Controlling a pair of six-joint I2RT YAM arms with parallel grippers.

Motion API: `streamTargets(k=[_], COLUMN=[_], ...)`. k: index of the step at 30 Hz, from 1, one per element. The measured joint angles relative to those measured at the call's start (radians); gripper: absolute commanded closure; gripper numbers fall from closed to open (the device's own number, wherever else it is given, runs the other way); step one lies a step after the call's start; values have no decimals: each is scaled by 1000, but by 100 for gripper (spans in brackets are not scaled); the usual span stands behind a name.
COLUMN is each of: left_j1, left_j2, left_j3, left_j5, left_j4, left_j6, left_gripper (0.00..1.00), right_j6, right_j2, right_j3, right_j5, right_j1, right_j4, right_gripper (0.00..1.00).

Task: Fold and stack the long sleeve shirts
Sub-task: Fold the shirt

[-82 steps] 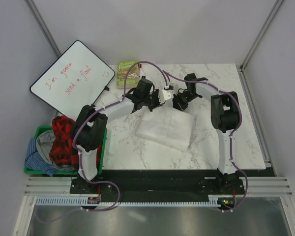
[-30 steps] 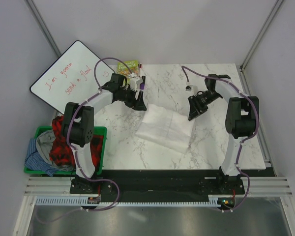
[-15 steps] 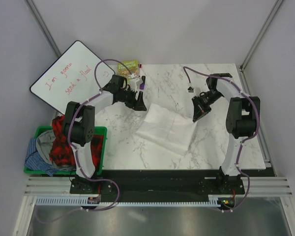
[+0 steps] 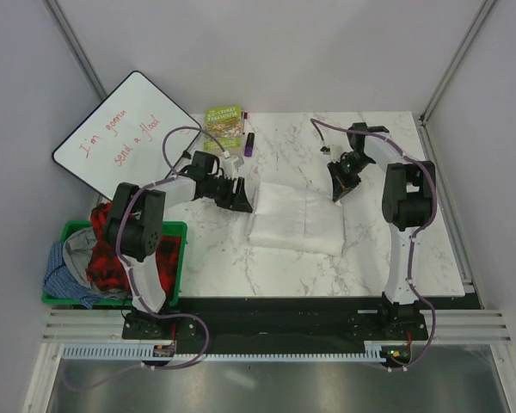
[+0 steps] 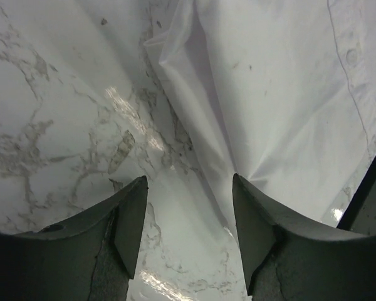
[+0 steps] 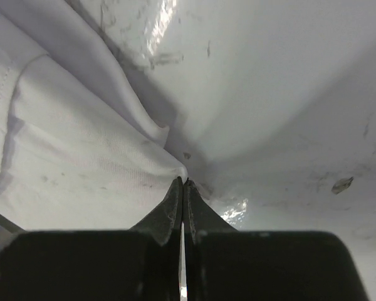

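Lying folded at frame centre, the shirt (image 4: 294,219) looked nearly done; left gripper (image 5: 188,188) gaped at its edge, right gripper (image 6: 183,185) clenched at a corner, grasp unclear. Lower-left bin (image 4: 73,227) clothes (image 4: 109,237) seemingly awaited folding.

The title on the green book (image 4: 224,120), upper left of the top view, is too small to be read. The green bin (image 4: 71,226) at the left is partly hidden. Whether the white shirt (image 6: 69,163) is pinched by the closed right gripper (image 6: 183,185) cannot be told.
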State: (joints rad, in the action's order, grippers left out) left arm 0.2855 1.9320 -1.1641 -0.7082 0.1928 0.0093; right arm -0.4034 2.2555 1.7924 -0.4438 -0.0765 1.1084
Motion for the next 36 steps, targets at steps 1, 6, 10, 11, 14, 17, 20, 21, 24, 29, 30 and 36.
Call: streamTargets(k=[1,6,10,11,14,17,20,21,24,29,30,36], left_j1=[0,0,0,1,9,23,31,33,44,122,145,204], left_j2=[-16,-117,-217,-244,-301,-319,-301,-287,-256,-259,-259,-260], left_j3=[28,126,199,214,226,224,219,214,198,141,118,28], left_j5=[0,0,-3,-3,-5,-9,-15,-22,-28,2,7,32], left_j4=[-5,-43,-86,-94,-101,-111,-111,-108,-89,0,17,67], left_j6=[-15,-101,-159,-170,-181,-186,-189,-190,-189,-115,-93,-27], left_gripper=[37,34,37,37,45,54,58,58,55,51,51,50], right_j6=[2,11,13,14,16,29,58,70,106,150,158,198], right_j2=[7,-2,-64,-89,-175,-276,-346,-357,-359,-354,-352,-323], right_j3=[23,64,28,14,-38,-140,-280,-329,-451,-587,-605,-666], right_j5=[6,9,-20,-34,-85,-166,-240,-259,-299,-335,-343,-398], right_j1=[-9,-31,7,25,93,172,228,237,243,242,242,242], right_j4=[-7,-23,-11,-10,0,-4,-28,-38,-87,-175,-202,-305], right_gripper=[97,37,36,37,45,58,71,74,80,81,81,79])
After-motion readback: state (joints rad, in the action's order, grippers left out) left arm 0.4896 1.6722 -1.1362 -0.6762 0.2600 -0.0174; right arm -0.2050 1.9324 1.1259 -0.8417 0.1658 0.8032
